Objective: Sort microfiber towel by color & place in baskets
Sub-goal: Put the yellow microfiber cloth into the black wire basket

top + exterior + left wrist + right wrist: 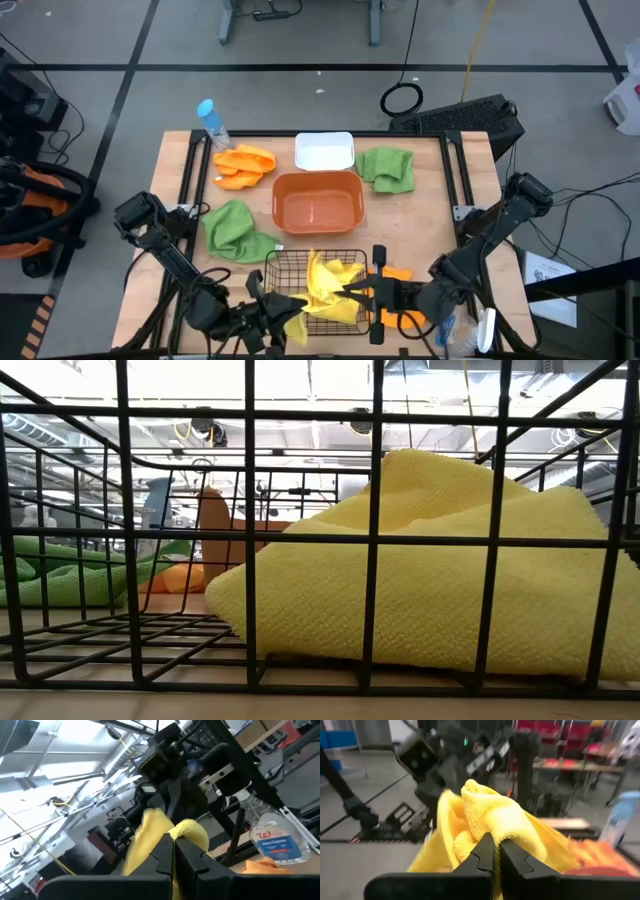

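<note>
Yellow towel cloth [325, 285] lies bunched in the black wire basket [275, 262] at the table's near edge, and its lower part rests on the basket floor [430, 580]. My left gripper [292, 306] reaches in from the basket's left and my right gripper [350, 291] from its right. Both are shut on yellow cloth; I cannot tell whether it is one towel or two. An orange towel [243, 165] and a green towel [388, 168] lie flat at the far side. Another green towel [235, 230] lies left of the tub. A second orange towel [397, 272] lies under my right arm. My left gripper pinches a raised fold of yellow cloth [191, 831] between its two fingers [165, 851], coming roughly level from the table's left. The cloth bulges above the fingertips and trails down beside them. My right gripper pinches a bunched fold of yellow cloth [487, 807] between its two fingers [512, 855], coming roughly level from the table's right. Several layers puff up above the fingertips and the rest hangs slack toward the basket.
The orange-brown tub [318, 200] stands mid-table behind the wire basket, with the white bin [325, 152] beyond it. A blue-capped bottle [212, 122] stands at the far left corner. A spray bottle [485, 330] lies near my right arm's base.
</note>
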Robot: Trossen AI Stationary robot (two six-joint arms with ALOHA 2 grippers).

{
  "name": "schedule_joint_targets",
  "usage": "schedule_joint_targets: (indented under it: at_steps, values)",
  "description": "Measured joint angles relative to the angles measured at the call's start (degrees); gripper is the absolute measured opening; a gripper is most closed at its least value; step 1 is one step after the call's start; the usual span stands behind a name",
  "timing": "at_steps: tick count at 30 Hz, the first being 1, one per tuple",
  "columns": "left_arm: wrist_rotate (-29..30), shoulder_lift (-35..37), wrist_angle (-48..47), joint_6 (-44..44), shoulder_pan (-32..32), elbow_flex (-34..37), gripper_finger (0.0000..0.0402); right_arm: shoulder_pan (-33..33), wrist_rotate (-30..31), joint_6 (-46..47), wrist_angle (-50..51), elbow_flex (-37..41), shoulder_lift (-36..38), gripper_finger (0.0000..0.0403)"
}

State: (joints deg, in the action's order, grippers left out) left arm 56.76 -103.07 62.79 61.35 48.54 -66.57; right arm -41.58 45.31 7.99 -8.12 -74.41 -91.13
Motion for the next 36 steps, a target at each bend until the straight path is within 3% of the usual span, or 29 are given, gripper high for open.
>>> schedule_joint_targets:
  at_steps: [9,17,29,36]
  values:
    - [-0.43,0.0,-10.51,-5.48,-3.54,0.0,0.0005,2.66,-8.87,5.03,2.96,0.0,-3.15,0.0067]
    - [2.6,0.0,-12.82,-12.85,-3.54,0.0,0.0012,2.98,-9.69,6.2,5.21,0.0,-3.54,0.0096]
    - [3.29,0.0,-17.66,-13.06,-5.21,0.0,0.0182,4.33,-9.87,6.36,6.95,0.0,-3.54,0.0056]
    - [3.24,0.0,-19.56,-12.52,-5.93,0.0,0.0203,5.89,-14.28,7.79,8.26,0.02,-3.51,0.0028]
